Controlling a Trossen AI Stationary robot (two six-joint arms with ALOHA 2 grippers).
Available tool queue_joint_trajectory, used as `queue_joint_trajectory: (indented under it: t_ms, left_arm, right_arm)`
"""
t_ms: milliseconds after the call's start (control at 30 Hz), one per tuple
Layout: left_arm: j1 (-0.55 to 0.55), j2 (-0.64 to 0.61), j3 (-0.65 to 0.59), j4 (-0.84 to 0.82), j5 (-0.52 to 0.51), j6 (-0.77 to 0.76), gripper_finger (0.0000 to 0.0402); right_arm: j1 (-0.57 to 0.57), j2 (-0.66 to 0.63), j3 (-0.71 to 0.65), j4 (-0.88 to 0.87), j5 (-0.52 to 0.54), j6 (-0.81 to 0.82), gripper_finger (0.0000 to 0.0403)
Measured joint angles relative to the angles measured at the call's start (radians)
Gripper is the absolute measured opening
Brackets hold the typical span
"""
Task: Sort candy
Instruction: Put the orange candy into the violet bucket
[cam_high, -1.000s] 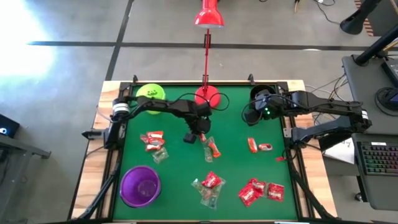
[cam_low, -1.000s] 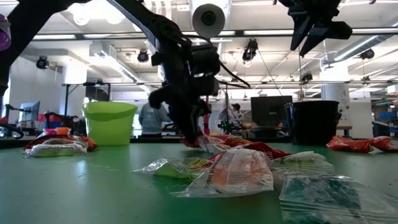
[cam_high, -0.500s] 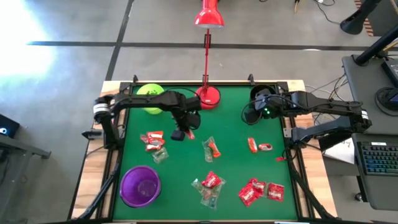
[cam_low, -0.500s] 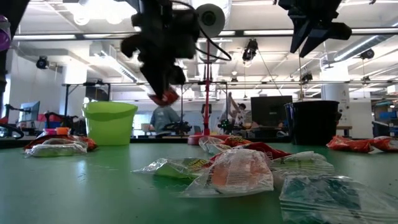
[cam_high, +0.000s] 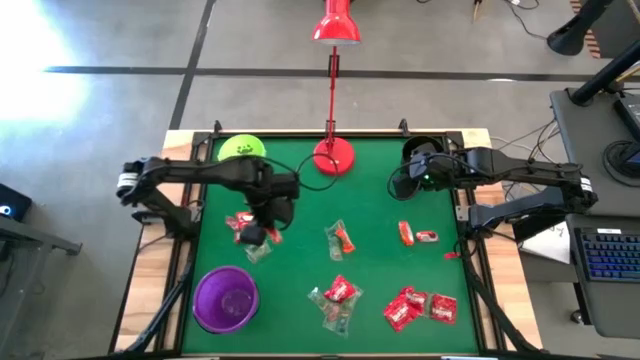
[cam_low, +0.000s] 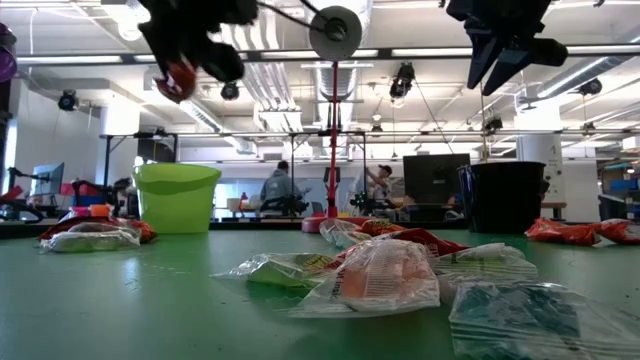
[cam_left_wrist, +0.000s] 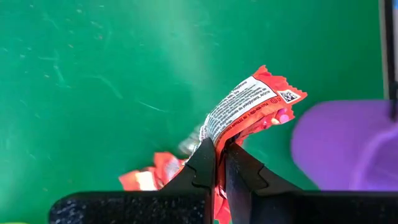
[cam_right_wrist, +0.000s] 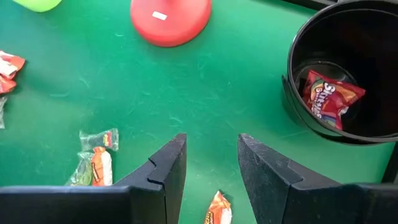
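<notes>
Candy: we count one red-and-white sweet (cam_left_wrist: 249, 109) held aloft, pinched at one end; red, orange and clear-wrapped sweets (cam_high: 340, 292) lying scattered flat on green felt.

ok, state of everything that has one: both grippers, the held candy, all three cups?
left gripper: shut on a red candy, lifted off the table
right gripper: open, empty, beside the black cup
black cup: upright, one red candy packet inside
purple cup: upright, looks empty
lime-green cup: upright, contents unclear
loose candy: lying on the table, unsorted
</notes>
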Motion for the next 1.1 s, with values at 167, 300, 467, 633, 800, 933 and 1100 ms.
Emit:
queue_joint_trajectory:
  t_ms: [167,300,467,633,800,933,1100]
  left_arm:
    - [-0.066,-0.064,0.000,-0.076,0.000,-0.115,0.0000]
    - [-0.123,-0.115,0.000,-0.142,0.008,-0.243,0.0000]
    - [-0.232,-0.187,-0.001,-0.159,0.059,-0.440,0.0000]
    - [-0.339,-0.224,-0.001,-0.151,0.056,-0.735,0.0000]
    - [-0.457,-0.229,-0.001,-0.148,0.050,-0.997,0.0000]
    - [-0.552,-0.216,-0.001,-0.127,0.055,-1.143,0.0000]
    - [-0.623,-0.175,-0.001,-0.125,0.050,-1.275,0.0000]
  right_arm:
    - [0.000,0.000,0.000,0.000,0.000,0.005,0.0137]
    - [0.000,0.000,0.000,0.000,0.000,0.005,0.0137]
    - [0.000,0.000,0.000,0.000,0.001,-0.006,0.0137]
    - [0.000,0.000,0.000,0.000,0.001,-0.019,0.0137]
    - [0.000,0.000,-0.001,0.000,-0.001,-0.038,0.0137]
    - [0.000,0.000,-0.001,0.000,-0.009,-0.079,0.0137]
    - [0.000,0.000,-0.001,0.000,-0.010,-0.107,0.0137]
